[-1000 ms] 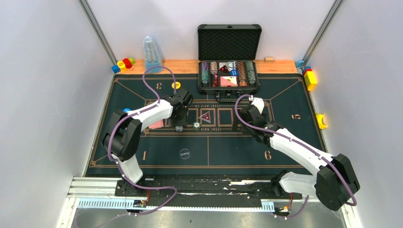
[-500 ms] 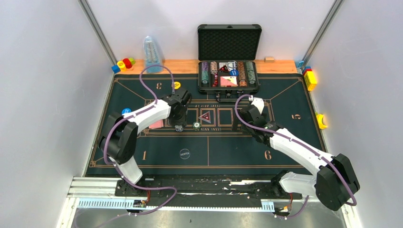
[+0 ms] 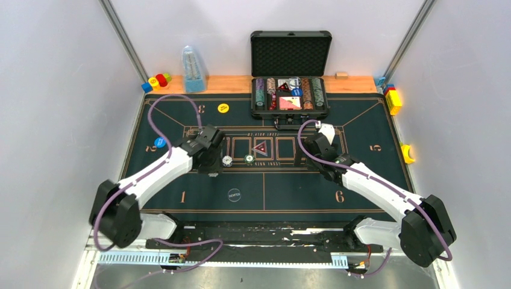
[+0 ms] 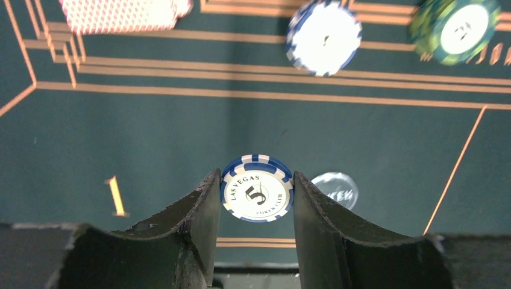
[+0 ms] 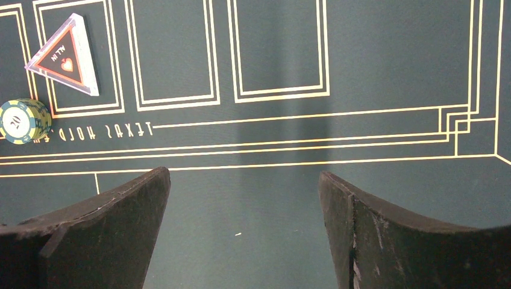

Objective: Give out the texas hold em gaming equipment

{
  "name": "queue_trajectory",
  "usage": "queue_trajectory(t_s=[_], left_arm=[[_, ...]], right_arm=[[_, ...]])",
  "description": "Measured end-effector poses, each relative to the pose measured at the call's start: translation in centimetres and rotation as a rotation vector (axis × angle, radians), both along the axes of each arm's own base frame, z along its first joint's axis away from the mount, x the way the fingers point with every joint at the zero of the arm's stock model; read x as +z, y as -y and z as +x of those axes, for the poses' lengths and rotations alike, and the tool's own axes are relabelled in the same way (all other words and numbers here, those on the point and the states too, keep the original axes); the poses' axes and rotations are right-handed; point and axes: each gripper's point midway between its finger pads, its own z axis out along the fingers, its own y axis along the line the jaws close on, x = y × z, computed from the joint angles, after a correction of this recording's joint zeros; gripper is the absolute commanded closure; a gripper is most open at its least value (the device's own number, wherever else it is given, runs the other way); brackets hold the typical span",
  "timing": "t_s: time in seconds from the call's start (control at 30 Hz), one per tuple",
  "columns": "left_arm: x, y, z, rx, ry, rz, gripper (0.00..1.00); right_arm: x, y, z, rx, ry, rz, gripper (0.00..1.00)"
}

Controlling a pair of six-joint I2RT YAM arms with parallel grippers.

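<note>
Well, you've got a white poker chip [image 4: 257, 196] with a blue-striped rim and a "5" on its face pinched by its edge in your left gripper [image 4: 256, 176]. The fingers are about half open on it, and its face is turned to the wrist camera above the green mat [image 4: 150, 138].

In the left wrist view, a gold "1" is printed at the chip's nine o'clock. A pale round disc [image 4: 335, 189] lies on the mat at its three o'clock, partly behind a finger. A second white chip [image 4: 324, 37] sits at about one o'clock, a green chip [image 4: 461, 30] at two o'clock, and a pink-backed card [image 4: 117, 15] at eleven o'clock by the top edge.

From above, the second white chip and the green chip lie near each other but apart. A triangular "ALL IN" marker [image 3: 260, 148] lies at the green chip's one o'clock.

Your right gripper [image 5: 244, 180] hangs over bare mat with its jaws spread wide and nothing between them. In its own view, the marker lies at ten o'clock and the green chip at nine.

An open black case [image 3: 290, 66] holding rows of chips stands at the mat's twelve o'clock edge. A yellow disc [image 3: 223, 108] lies at the case's eight o'clock, and a blue disc [image 3: 159, 142] lies at the mat's nine o'clock side.
</note>
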Motion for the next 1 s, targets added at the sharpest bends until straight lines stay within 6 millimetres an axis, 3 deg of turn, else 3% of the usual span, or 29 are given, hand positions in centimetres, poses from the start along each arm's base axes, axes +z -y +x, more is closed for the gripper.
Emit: queue_trajectory(t_s=[0.13, 0.2, 0.37, 0.43, 0.6, 0.67, 0.87, 1.0], left_arm=[[-0.6, -1.9, -3.4, 0.040, -0.009, -0.015, 0.71], [-1.8, -2.6, -4.9, 0.058, -0.037, -0.014, 0.69], [-4.7, -3.3, -6.7, 0.089, -0.099, -0.006, 0.60], [-5.4, -3.2, -6.7, 0.101, -0.104, -0.008, 0.53], [-6.6, -2.9, -5.8, 0.120, -0.093, -0.007, 0.10], [-6.6, -2.8, -5.6, 0.123, -0.087, -0.009, 0.02], [-5.6, -2.6, -5.0, 0.124, -0.054, -0.023, 0.00], [-2.8, -1.0, -2.4, 0.090, 0.033, -0.076, 0.02]], right_arm=[[0.0, 0.0, 0.0, 0.000, 0.000, 0.000, 0.05], [0.0, 0.0, 0.0, 0.000, 0.000, 0.000, 0.05], [0.1, 0.0, 0.0, 0.000, 0.002, 0.002, 0.05], [0.2, 0.0, 0.0, 0.000, 0.006, 0.004, 0.05], [0.3, 0.0, 0.0, 0.001, 0.010, 0.007, 0.05], [0.3, 0.0, 0.0, 0.001, 0.010, 0.007, 0.05], [0.4, 0.0, 0.0, 0.001, 0.013, 0.009, 0.05], [0.8, 0.0, 0.0, 0.001, 0.023, 0.015, 0.05]])
